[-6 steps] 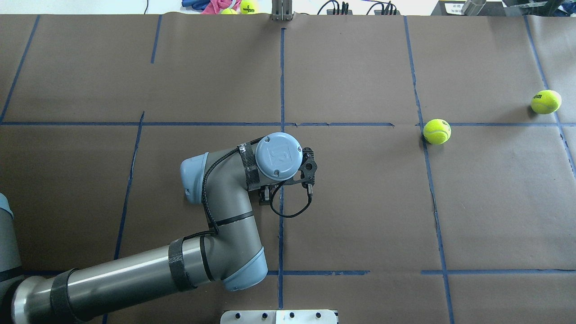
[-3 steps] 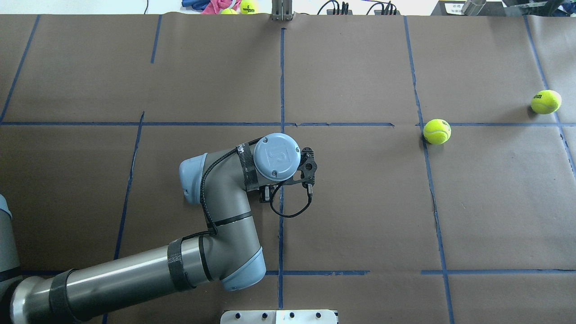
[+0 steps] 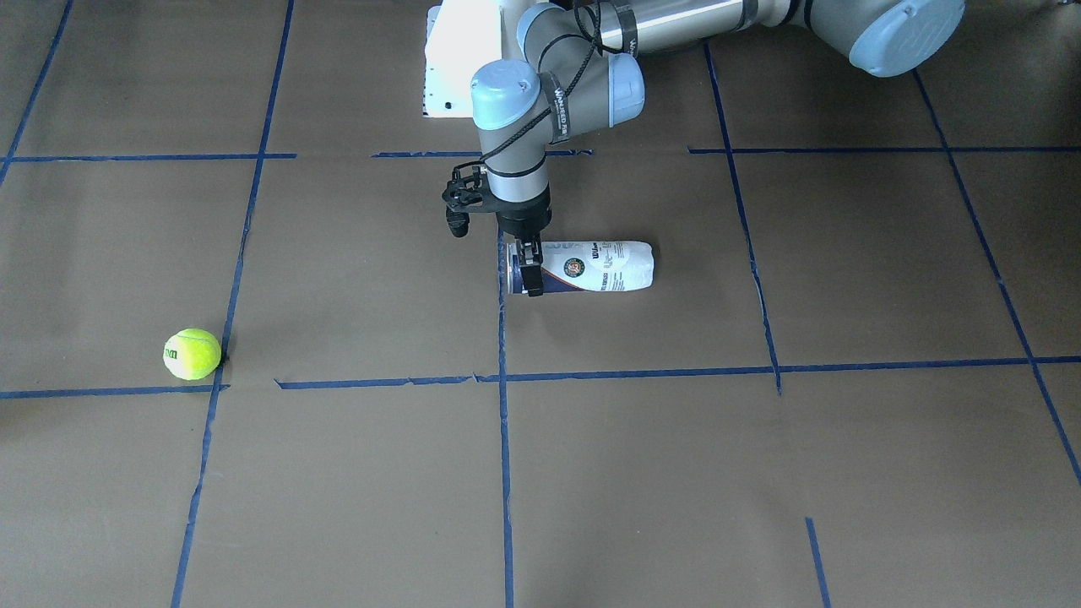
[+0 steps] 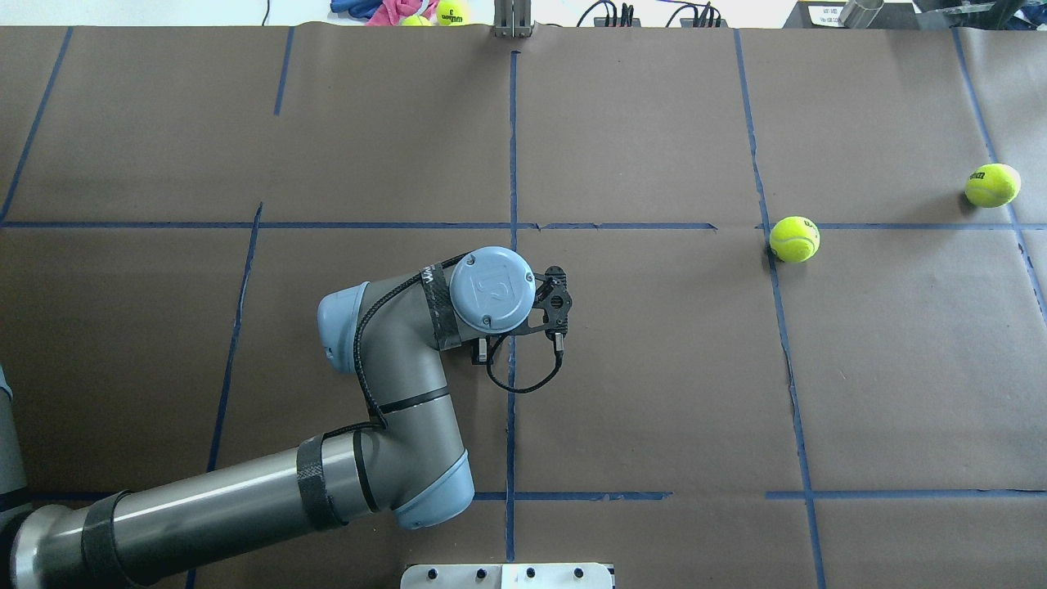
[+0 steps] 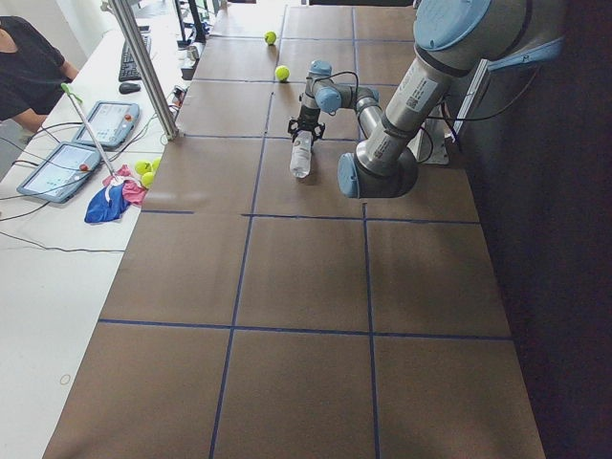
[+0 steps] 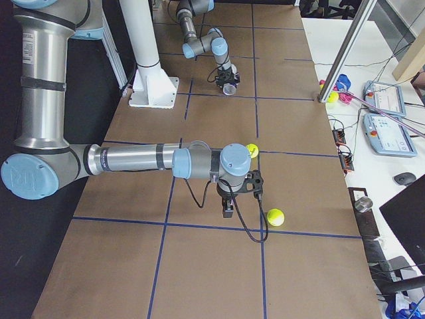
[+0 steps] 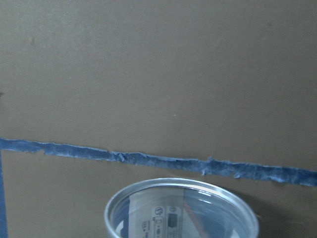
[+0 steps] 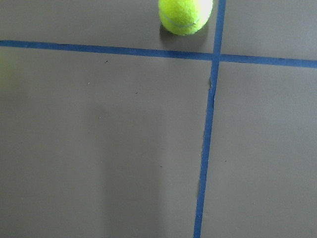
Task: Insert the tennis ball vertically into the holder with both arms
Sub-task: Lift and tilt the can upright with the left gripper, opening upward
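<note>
The holder (image 3: 600,266), a clear can with a white and navy label, lies on its side near the table's middle. Its open rim shows at the bottom of the left wrist view (image 7: 181,210). My left gripper (image 3: 530,270) points down with its fingers at the can's open end; I cannot tell whether they grip it. In the overhead view the left wrist (image 4: 491,290) hides the can. A tennis ball (image 4: 794,239) lies far to the right at a tape crossing, and also shows in the right wrist view (image 8: 185,15). My right gripper (image 6: 227,209) shows only in the exterior right view; I cannot tell its state.
A second tennis ball (image 4: 992,185) lies near the overhead view's right edge. The white base plate (image 4: 507,575) sits at the near edge. More balls and a cloth (image 4: 450,11) lie beyond the far edge. An operator's desk with tablets (image 5: 91,124) runs along that side.
In the overhead view my left wrist has shifted a little to the left and toward the robot. Both tennis balls have stayed put.
</note>
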